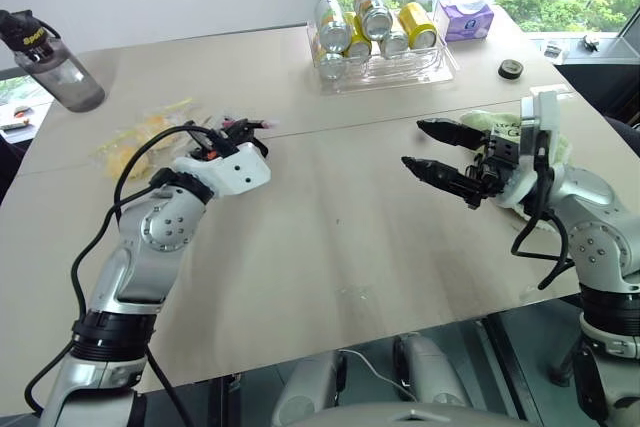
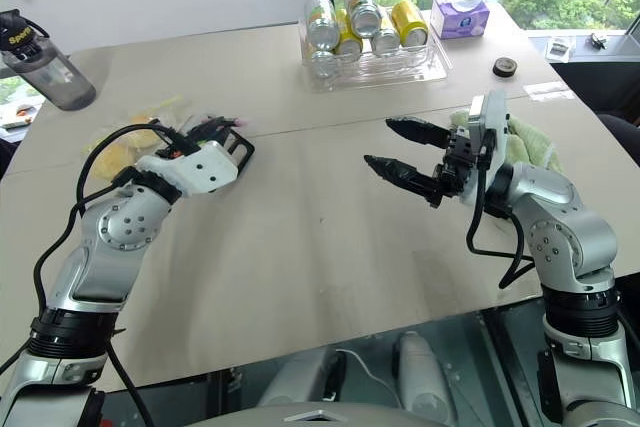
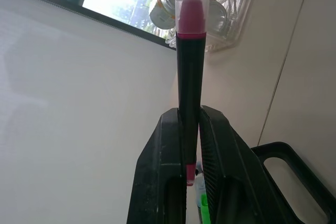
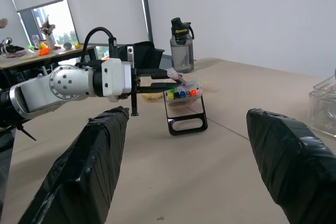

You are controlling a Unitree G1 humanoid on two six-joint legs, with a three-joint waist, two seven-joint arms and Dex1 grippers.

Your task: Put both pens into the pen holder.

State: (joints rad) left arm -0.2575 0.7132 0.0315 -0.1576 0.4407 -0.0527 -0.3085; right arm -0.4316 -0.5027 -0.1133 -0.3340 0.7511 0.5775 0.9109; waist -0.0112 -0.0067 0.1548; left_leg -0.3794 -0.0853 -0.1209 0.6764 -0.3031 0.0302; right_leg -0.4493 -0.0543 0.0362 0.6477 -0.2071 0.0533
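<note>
Overhead, pink-ended pen (image 3: 189, 77) in left tool (image 3: 192, 145).

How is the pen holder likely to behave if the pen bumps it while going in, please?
The pen holder looks small and light, standing on a thin black loop frame, so a sideways nudge would probably slide or tip it. The pen, pinched by the left gripper, looks stiff and unlikely to bend.

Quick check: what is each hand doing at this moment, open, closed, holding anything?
Left hand: closed on the thin black marker pen with pink ends.
Right hand: open, holding nothing.
</note>
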